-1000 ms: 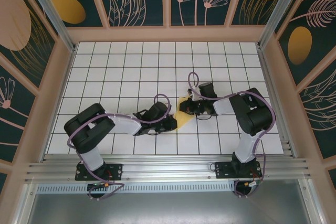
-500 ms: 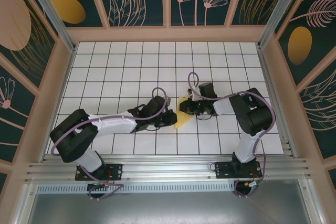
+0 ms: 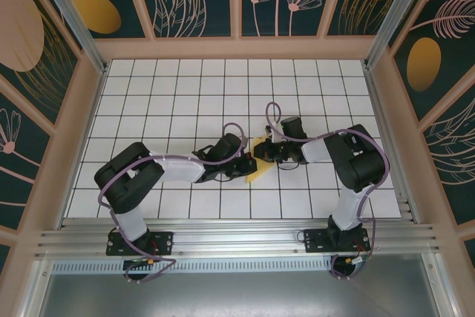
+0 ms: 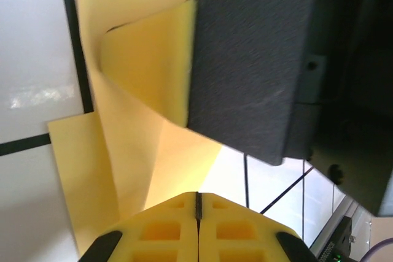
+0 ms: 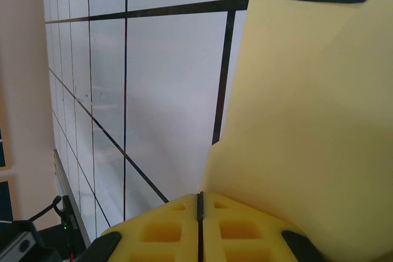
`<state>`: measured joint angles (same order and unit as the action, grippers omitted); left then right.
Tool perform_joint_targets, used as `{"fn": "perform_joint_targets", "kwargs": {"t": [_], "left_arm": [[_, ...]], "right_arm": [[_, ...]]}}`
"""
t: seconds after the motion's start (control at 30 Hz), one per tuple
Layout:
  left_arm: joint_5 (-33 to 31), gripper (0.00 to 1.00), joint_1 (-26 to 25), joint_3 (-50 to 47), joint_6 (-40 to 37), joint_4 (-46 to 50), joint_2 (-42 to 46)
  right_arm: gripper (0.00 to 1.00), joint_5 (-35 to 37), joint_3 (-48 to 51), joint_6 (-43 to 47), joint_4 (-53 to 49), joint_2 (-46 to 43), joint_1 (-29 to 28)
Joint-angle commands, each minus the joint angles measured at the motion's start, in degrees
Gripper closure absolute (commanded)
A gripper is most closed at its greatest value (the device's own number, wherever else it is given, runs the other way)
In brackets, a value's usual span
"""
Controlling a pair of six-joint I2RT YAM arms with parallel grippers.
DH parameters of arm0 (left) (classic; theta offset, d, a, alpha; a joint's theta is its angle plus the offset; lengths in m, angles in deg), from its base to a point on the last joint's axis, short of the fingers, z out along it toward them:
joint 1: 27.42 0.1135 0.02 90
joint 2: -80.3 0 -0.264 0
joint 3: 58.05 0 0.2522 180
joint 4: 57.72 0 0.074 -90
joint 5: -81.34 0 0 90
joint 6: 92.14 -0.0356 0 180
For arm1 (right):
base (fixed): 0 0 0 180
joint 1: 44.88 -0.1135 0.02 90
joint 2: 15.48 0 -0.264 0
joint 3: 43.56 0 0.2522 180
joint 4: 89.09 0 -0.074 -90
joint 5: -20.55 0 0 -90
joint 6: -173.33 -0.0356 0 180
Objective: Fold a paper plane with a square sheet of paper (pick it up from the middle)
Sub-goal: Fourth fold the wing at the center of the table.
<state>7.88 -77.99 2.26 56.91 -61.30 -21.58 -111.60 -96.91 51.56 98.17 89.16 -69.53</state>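
- The left end effector (image 3: 243, 167) is closed. In its wrist view the two yellow fingers (image 4: 159, 231) are pressed together, with a thin seam between them.
- The sheet of paper (image 4: 123, 151) lies directly ahead of those fingertips, creased and curled upward, and reaches them. Whether an edge is pinched in the seam cannot be told, since the meeting point is covered by the fingers themselves.
- The right end effector (image 5: 199, 199) is also closed. The sheet (image 5: 307, 121) rises from its fingertip seam, up and to the right, and is gripped there.
- From above, the two end effectors are set tip to tip over the white gridded counter (image 3: 185, 94), close together. A small yellow wedge of the sheet (image 3: 256, 171) is left uncovered between them, and the rest is hidden under the arms.
- Above and to the right of the left fingertips, a dark textured block (image 4: 245, 59) is seen very near the lens and is cut off by the frame edge. It appears to be part of the right end effector.
- A pale yellow face beside that block cannot be told apart from the paper with certainty.
- The sheet's outline is cut off in both wrist views, so its full shape and its folds cannot be made out.
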Motion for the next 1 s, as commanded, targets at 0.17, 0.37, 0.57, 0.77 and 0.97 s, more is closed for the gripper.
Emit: {"fn": "perform_joint_targets", "kwargs": {"t": [0.17, 0.37, 0.57, 0.77, 0.97], "left_arm": [[3.3, 0.94, 0.3, -5.5, 3.5, -7.2, -2.9], [6.0, 0.94, 0.3, -9.7, 4.5, -10.0, -3.3], [9.7, 0.91, -0.1, -12.9, 4.6, -11.1, -2.1], [13.7, 0.9, -1.8, -13.5, 3.5, -11.0, -3.0], [14.7, 0.9, -2.0, -16.4, 3.6, -11.9, -0.8]], "right_arm": [[0.91, 7.4, 2.2, 2.6, -4.9, 3.6, -0.1], [0.91, 7.8, 2.2, 2.9, -5.5, 3.6, 0.0], [0.91, 8.2, 2.2, 2.8, -5.7, 3.6, 0.0], [0.9, 8.4, 2.0, 2.8, -5.9, 3.7, -0.1], [0.9, 8.9, 2.4, 2.8, -6.0, 3.4, -0.1]]}}
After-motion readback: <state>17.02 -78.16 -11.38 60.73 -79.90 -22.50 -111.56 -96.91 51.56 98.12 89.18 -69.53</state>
